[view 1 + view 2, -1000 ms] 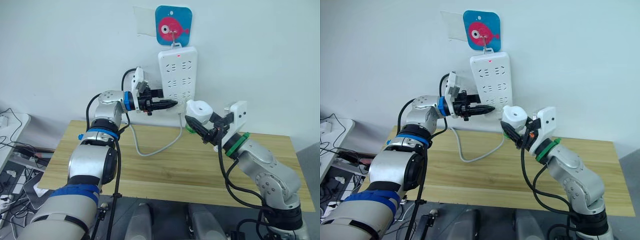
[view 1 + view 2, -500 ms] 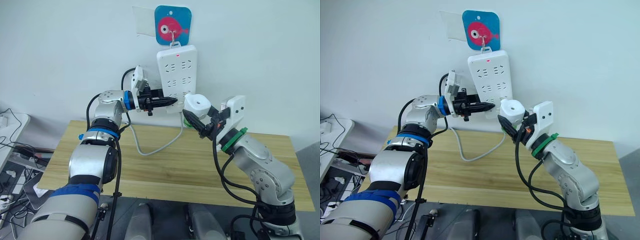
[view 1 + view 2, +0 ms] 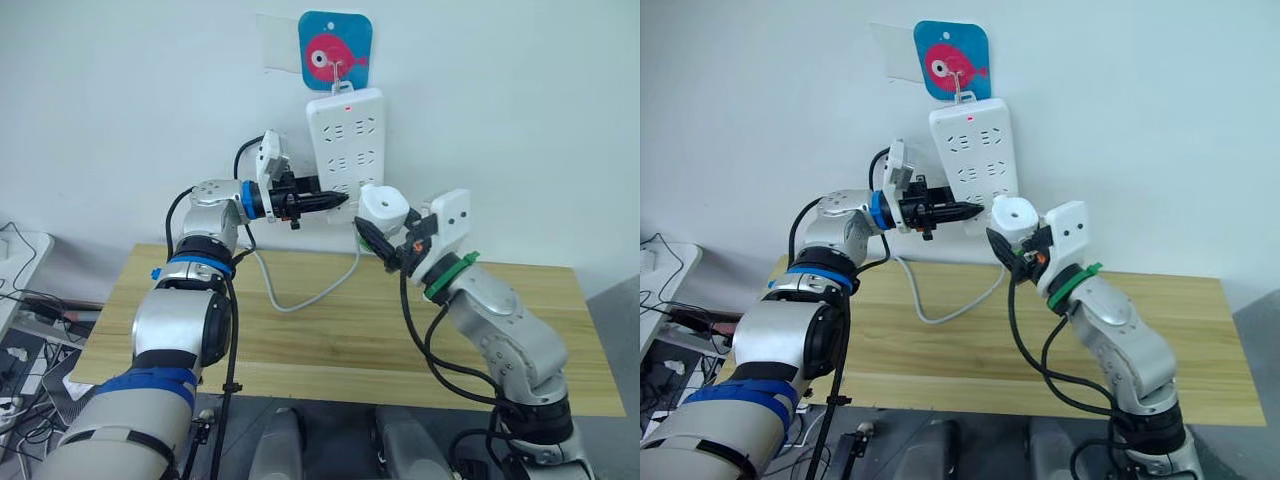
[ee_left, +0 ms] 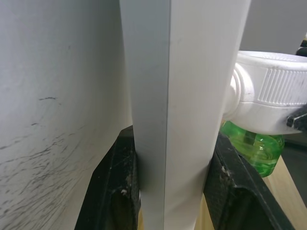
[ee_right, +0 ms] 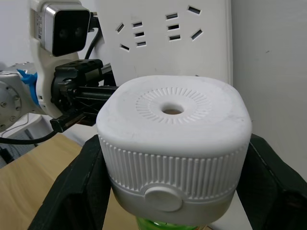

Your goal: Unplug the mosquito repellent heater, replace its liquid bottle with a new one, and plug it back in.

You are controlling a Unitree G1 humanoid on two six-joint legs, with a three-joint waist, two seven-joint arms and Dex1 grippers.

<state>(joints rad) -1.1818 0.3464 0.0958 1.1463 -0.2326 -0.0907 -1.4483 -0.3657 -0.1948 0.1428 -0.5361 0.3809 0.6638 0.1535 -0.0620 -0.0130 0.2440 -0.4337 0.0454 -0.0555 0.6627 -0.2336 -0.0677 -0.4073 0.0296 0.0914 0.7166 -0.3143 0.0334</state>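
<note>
Plain white wall (image 3: 120, 90) behind a wooden table (image 3: 330, 340)

Wooden table (image 3: 330, 340); white cable (image 3: 300, 298) draped on it

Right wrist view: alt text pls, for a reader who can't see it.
The right hand grips the white mosquito repellent heater from both sides, vent hole up, green liquid bottle showing beneath. Behind it hangs the white power strip, with the left hand against it.

One heater (image 3: 382, 205) with one green bottle (image 4: 253, 147) under it. One power strip (image 3: 346, 142), one fish hook plaque (image 3: 335, 43). One table (image 3: 330, 330).
</note>
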